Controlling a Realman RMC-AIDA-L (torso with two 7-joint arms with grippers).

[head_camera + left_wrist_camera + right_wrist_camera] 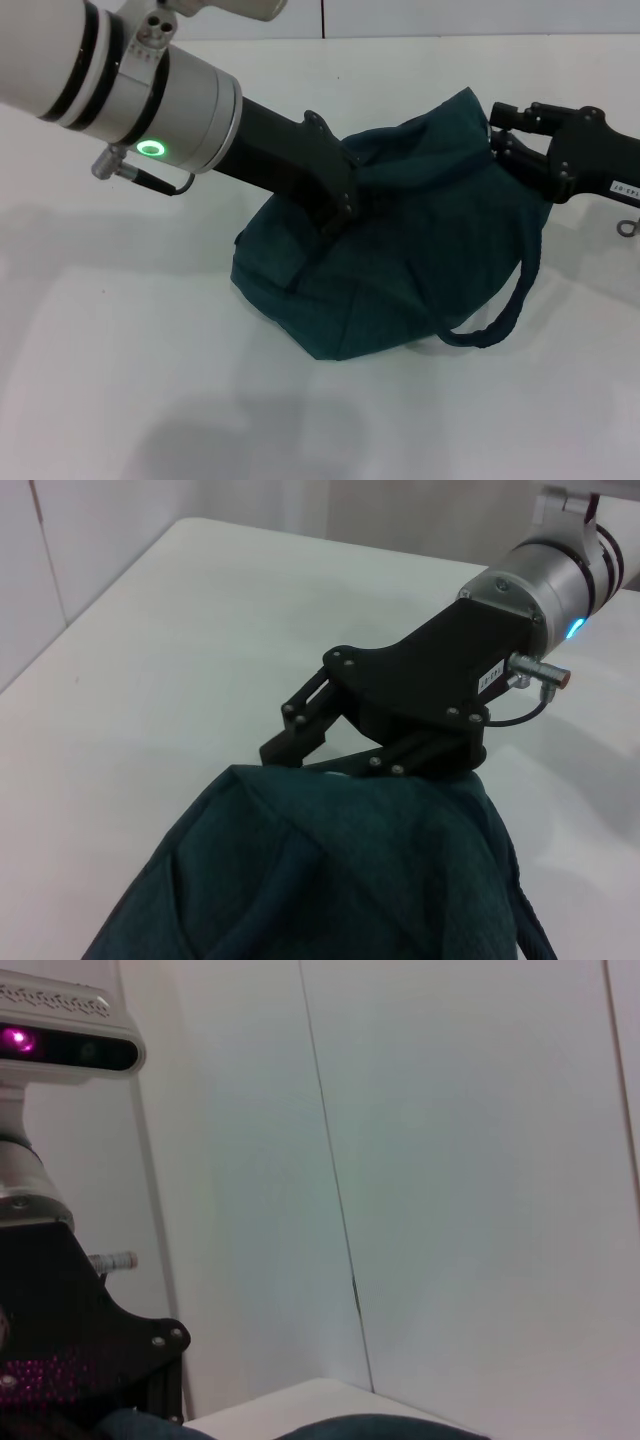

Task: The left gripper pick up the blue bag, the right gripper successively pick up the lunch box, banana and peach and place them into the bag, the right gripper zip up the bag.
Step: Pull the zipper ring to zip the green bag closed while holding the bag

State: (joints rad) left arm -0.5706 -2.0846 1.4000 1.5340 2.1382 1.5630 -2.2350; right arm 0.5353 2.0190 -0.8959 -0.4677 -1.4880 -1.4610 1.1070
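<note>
A black gripper with screw heads sits close by. A sliver of blue bag lies beside it. White wall panels stand beyond.

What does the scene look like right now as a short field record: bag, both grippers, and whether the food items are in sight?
blue bag: slumped on the white table, top bunched together, one loop handle hanging toward the front
left gripper: at the top of the bag on its left side; jaws closed on the fabric
right gripper: at the bag's upper right edge; jaws pressed against the fabric
lunch box, banana, peach: none visible in any view
zipper: not visible
</note>
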